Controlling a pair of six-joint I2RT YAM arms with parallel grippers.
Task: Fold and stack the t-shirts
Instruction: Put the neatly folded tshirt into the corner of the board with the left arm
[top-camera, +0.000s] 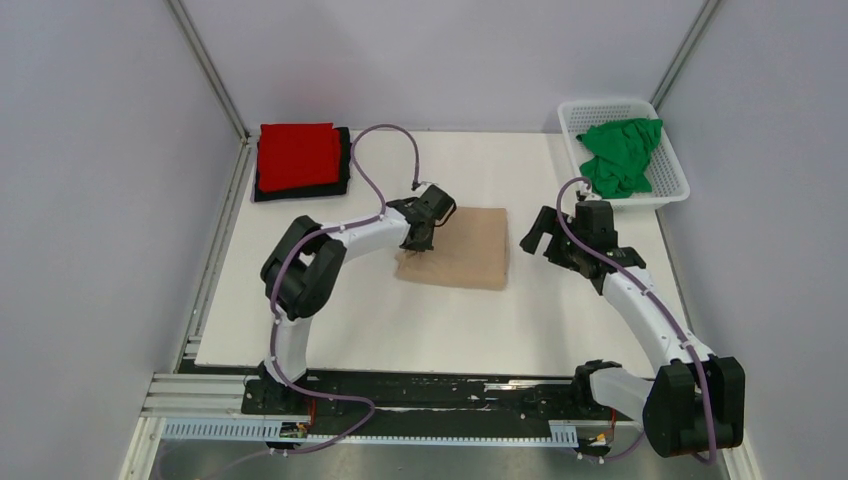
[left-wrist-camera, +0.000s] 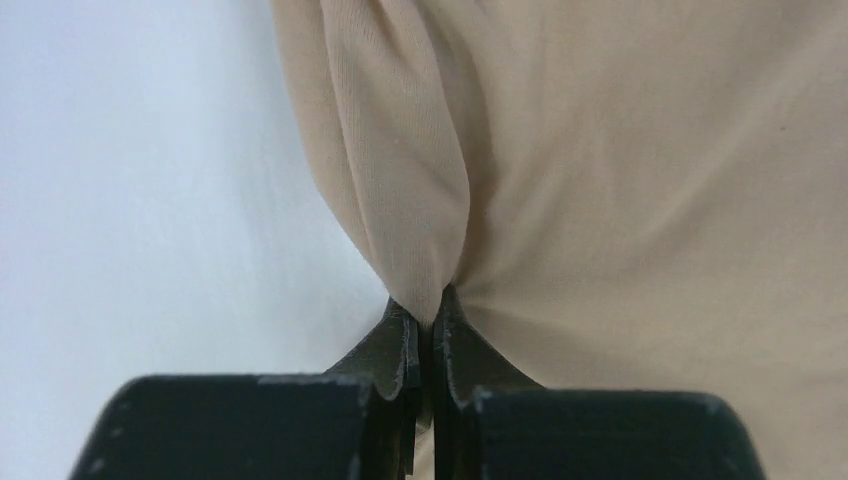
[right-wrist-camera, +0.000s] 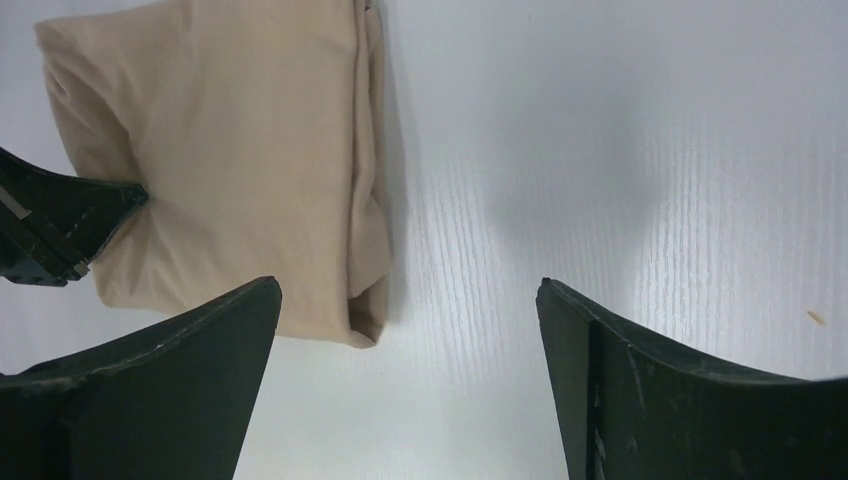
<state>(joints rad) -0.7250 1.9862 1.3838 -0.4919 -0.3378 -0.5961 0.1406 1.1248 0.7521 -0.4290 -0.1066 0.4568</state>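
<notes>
Folded beige t-shirt (top-camera: 465, 250) lying flat on the white worktop (top-camera: 400, 320) between the 2 claws. The left claw (top-camera: 417, 244) meets the shirt at its left edge; in the left wrist view the left claw (left-wrist-camera: 428, 310) is closed tight on a pinch of cloth, and the beige t-shirt (left-wrist-camera: 620, 180) gathers into a ridge that runs straight ahead from the fingertips, with the rest of the fabric spreading to the claw's right and bare worktop to its left. The right claw (top-camera: 536, 236) stands wide and holds nothing, just beside the shirt's right edge and apart from it. In the right wrist view the right claw (right-wrist-camera: 408, 290) frames bare worktop, the beige t-shirt (right-wrist-camera: 220, 150) lies ahead and to the left of its left finger, and the left claw (right-wrist-camera: 60, 225) shows gripping the shirt's far side. Well beyond the left claw, at the far left corner, a folded red t-shirt (top-camera: 297, 155) rests on a folded black t-shirt (top-camera: 300, 192). Beyond the right claw, a crumpled green t-shirt (top-camera: 620, 155) sits in a white basket (top-camera: 672, 195).
</notes>
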